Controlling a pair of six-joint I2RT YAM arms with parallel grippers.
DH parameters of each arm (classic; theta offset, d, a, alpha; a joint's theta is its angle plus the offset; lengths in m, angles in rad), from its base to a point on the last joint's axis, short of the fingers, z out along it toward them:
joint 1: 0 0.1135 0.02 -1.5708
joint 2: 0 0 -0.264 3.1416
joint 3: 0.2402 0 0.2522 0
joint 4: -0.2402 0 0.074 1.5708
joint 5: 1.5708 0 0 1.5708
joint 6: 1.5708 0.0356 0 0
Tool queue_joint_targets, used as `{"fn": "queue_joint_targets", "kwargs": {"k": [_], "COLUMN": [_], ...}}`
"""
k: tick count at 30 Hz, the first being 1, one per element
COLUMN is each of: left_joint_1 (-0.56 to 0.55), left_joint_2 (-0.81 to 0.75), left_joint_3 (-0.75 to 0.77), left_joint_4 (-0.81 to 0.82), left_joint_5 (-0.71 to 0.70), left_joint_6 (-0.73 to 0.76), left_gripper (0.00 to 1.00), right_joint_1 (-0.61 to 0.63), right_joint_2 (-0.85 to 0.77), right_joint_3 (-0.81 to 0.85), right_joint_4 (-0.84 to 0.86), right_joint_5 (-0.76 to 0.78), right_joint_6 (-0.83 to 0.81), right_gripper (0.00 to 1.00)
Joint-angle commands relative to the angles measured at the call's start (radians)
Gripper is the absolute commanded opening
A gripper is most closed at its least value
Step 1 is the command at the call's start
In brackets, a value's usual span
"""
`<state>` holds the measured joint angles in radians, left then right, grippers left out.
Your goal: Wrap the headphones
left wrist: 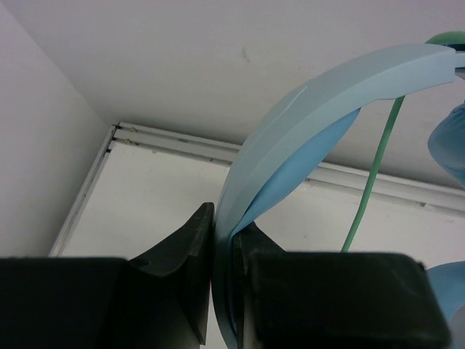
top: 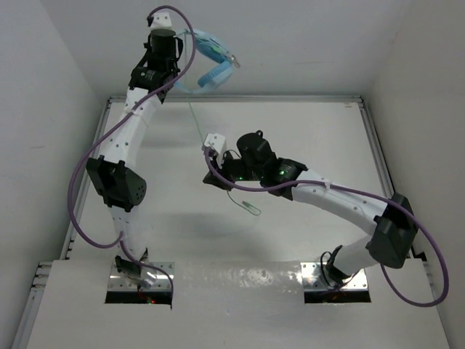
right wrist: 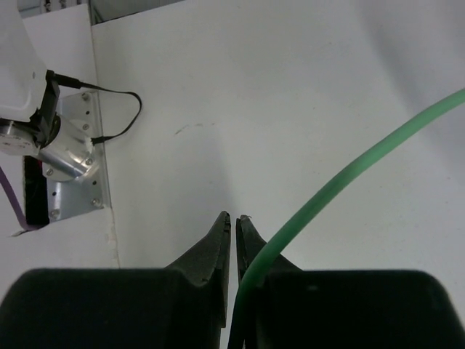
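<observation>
The light blue headphones [top: 212, 62] hang in the air at the back left, above the table's far edge. My left gripper [top: 178, 64] is shut on their curved headband [left wrist: 327, 94], which runs up from between the jaws [left wrist: 224, 225]. An earcup [left wrist: 450, 142] shows at the right edge. The thin pale green cable [top: 195, 120] drops from the headphones to my right gripper [top: 212, 177] over the table's middle. That gripper [right wrist: 233, 222] is shut on the cable [right wrist: 349, 174], which leaves between the jaws. Beyond it the cable loops to the small plug [top: 251, 209], above the table.
White walls close in the table on the left, back and right. A metal rail [top: 240, 98] runs along the far edge. The left arm's base plate [right wrist: 69, 163] shows at the near left, the right arm's base plate [top: 338, 282] at the near right.
</observation>
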<state>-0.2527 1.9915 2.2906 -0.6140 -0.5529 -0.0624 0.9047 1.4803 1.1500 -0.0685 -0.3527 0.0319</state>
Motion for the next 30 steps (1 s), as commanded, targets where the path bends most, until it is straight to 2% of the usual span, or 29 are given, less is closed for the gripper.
{"fn": "queue_joint_targets", "kwargs": {"k": [1,4,5,8,10,15,21,26,30], "left_joint_1": [0.012,0.009,0.006,0.001,-0.006,-0.017,-0.037,-0.112,-0.134], "left_joint_2": [-0.069,-0.114,-0.128,-0.177,-0.19,-0.217,-0.244,-0.26,-0.286], "left_joint_3": [-0.072,-0.202,-0.233,-0.337,-0.368,-0.443,-0.467,-0.467,-0.453], "left_joint_4": [0.21,0.237,0.24,0.238,0.232,0.166,-0.016,-0.119,-0.18], "left_joint_5": [0.036,0.111,0.131,0.214,0.244,0.431,0.709,0.734,0.824], "left_joint_6": [0.093,0.18,0.218,0.297,0.356,0.455,0.598,0.707,0.722], "left_gripper": [0.0,0.0,0.0,0.0,0.0,0.0,0.0,0.0,0.0], "right_joint_1": [0.007,0.002,-0.006,-0.053,-0.096,-0.145,-0.283,-0.372,-0.492], "right_joint_2": [-0.07,-0.084,-0.089,-0.098,-0.107,-0.098,-0.043,0.018,0.116], "right_joint_3": [0.1,0.166,0.177,0.2,0.214,0.263,0.335,0.399,0.45], "right_joint_4": [-0.023,-0.076,-0.112,-0.157,-0.151,-0.117,-0.093,-0.053,-0.018], "right_joint_5": [0.024,0.13,0.232,0.41,0.461,0.523,0.549,0.525,0.459], "right_joint_6": [-0.05,-0.151,-0.208,-0.269,-0.28,-0.335,-0.349,-0.371,-0.323], "right_gripper": [0.0,0.0,0.0,0.0,0.0,0.0,0.0,0.0,0.0]}}
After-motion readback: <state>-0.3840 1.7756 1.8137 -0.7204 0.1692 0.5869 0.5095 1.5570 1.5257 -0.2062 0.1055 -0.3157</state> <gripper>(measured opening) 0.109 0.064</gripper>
